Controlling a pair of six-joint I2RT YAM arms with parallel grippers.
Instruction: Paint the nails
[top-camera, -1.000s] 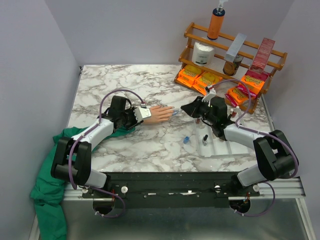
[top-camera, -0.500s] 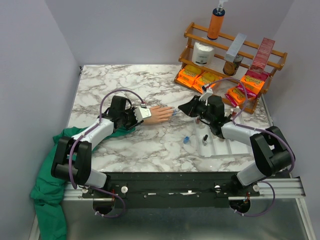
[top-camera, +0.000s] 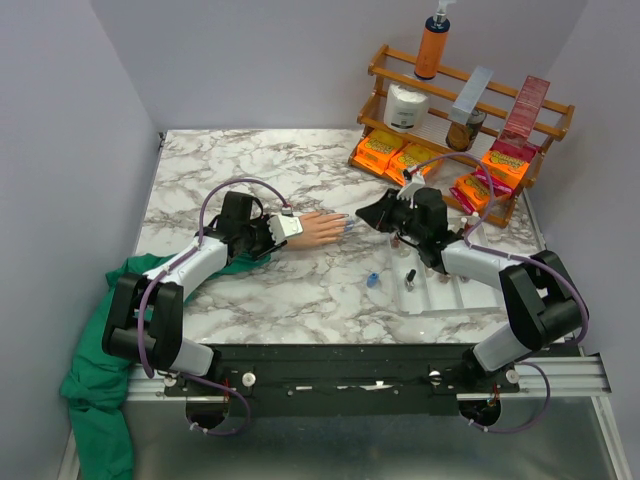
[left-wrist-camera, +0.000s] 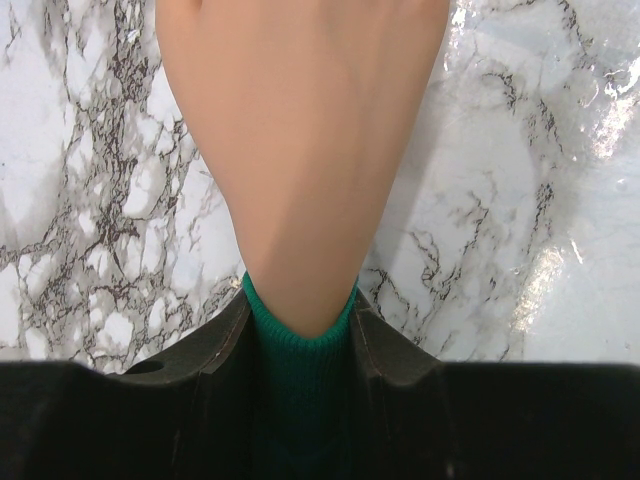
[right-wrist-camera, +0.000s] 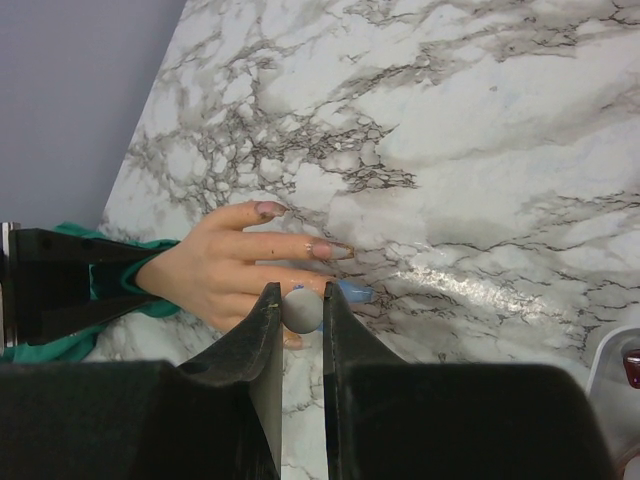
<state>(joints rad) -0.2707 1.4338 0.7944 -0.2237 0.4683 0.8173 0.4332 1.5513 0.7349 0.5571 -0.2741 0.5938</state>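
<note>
Here, my left claw (top-camera: 274, 229) clamps the fake hand's (left-wrist-camera: 300, 150) green sleeve (left-wrist-camera: 298, 350) while my right claw (right-wrist-camera: 300, 298) pinches a round grey piece (right-wrist-camera: 301, 311) near its nails (right-wrist-camera: 355, 293).

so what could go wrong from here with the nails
1. The right end effector grips a pale round cap over the fake hand. Any brush tip is hidden, so polish might land on skin beside the blue-tipped nail.
2. The left end effector clamps only the green sleeve, so the hand could pivot under brush pressure.
</note>
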